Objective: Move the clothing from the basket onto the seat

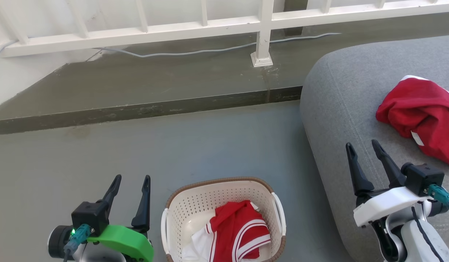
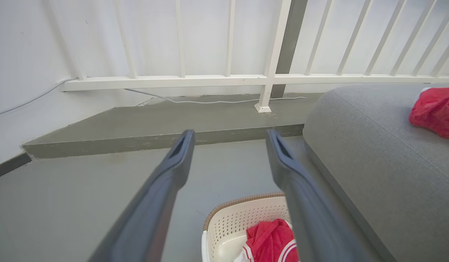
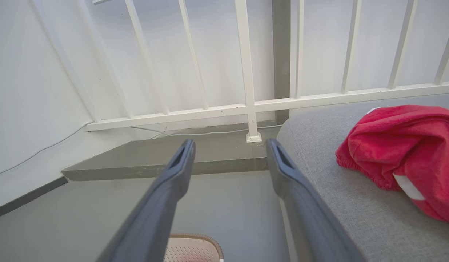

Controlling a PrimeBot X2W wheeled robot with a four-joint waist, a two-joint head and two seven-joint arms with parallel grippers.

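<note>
A cream basket (image 1: 195, 203) with a brown rim stands on the floor at the bottom middle of the head view. A red garment with white stripes (image 1: 239, 233) lies crumpled inside it. A second red garment (image 1: 420, 112) rests on the big grey seat (image 1: 340, 109) at the right. My left gripper (image 1: 132, 177) hangs open and empty, left of the basket. My right gripper (image 1: 364, 143) is open and empty over the seat's left side, left of the red garment. The left wrist view shows the basket (image 2: 228, 225) below its fingertips. The right wrist view shows the garment (image 3: 406, 153) on the seat (image 3: 340, 203).
A white railing (image 1: 260, 25) runs along the back on a raised concrete step (image 1: 137, 105). A thin grey cable (image 1: 195, 52) trails along that step. Grey floor (image 1: 173, 153) lies between the basket and the step.
</note>
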